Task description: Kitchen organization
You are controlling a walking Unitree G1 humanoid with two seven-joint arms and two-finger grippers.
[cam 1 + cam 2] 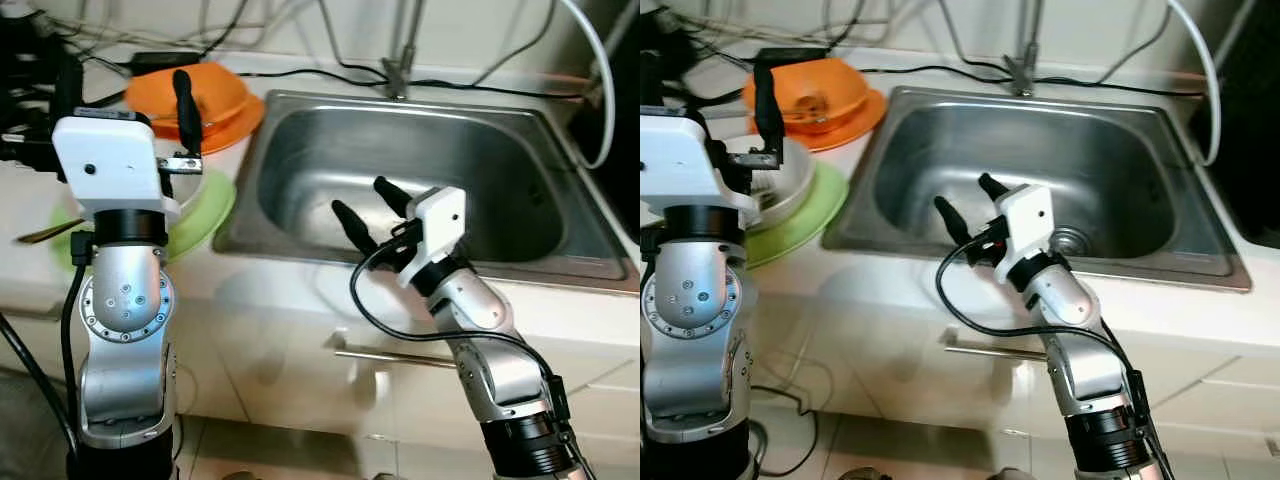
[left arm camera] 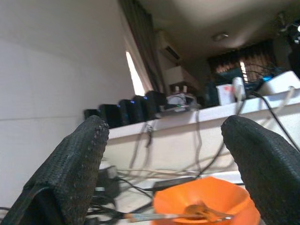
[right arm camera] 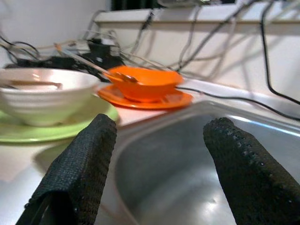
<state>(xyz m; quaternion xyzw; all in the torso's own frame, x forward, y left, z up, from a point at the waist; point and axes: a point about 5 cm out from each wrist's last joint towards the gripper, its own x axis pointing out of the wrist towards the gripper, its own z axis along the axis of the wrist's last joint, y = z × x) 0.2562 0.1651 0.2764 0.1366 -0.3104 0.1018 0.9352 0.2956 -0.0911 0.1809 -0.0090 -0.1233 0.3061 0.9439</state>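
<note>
The left gripper, fingers spread and empty, hangs just above the white bowl and near the orange bowl, while the right gripper, also spread, sits over the sink, farther from both.

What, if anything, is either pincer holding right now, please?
Nothing: the left pincer is open above the white bowl, and the right pincer is open over the sink.
</note>
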